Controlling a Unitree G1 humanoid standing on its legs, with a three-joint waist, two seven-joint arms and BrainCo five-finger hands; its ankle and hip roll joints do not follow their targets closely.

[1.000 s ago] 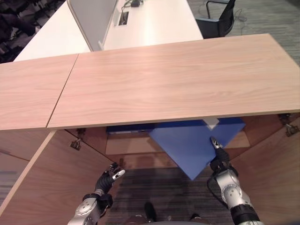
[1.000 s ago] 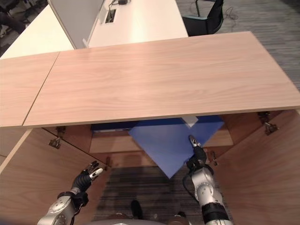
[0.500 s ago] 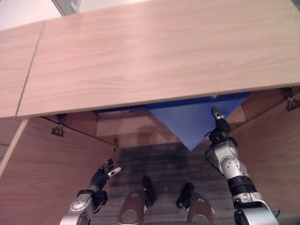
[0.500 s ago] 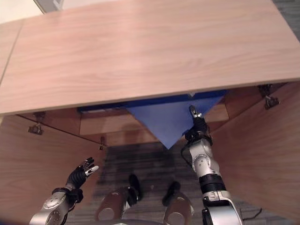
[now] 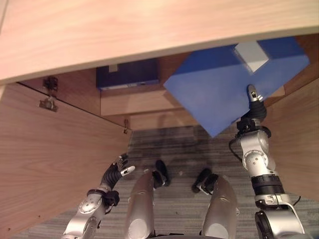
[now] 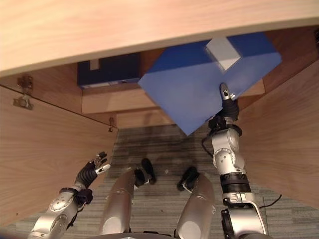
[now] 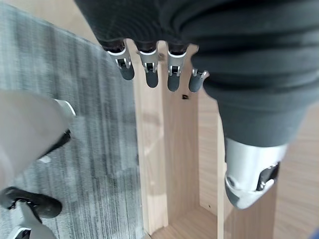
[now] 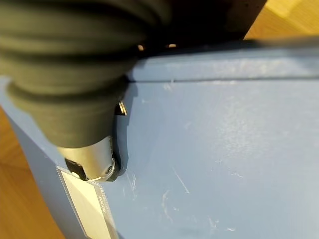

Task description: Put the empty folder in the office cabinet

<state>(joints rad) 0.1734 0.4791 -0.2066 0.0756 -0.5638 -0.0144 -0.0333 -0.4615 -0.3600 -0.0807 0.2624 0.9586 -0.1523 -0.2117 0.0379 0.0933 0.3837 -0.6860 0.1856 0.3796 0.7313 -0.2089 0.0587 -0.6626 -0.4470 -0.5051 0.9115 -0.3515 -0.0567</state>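
Observation:
The blue folder [image 5: 224,89] hangs tilted in the open cabinet's mouth, its white spine label [image 5: 251,50] turned towards the wooden top [image 5: 149,30]. One corner points down over the carpet. My right hand [image 5: 253,112] is shut on the folder's near edge, thumb lying on the upper face [image 8: 224,149] and fingers hidden beneath it. Low by the left door hangs my left hand [image 5: 113,175], open with relaxed fingers [image 7: 149,69] and holding nothing.
A dark blue binder [image 5: 128,73] lies on the cabinet shelf [image 5: 139,102] at the back left. The cabinet's left door [image 5: 55,159] and right door [image 5: 304,139] stand open on either side. Grey carpet [image 5: 179,144] lies below.
The camera has tipped down and now looks under the cabinet top onto the shelf. My right hand keeps its hold on the folder. The left hand stays low and open.

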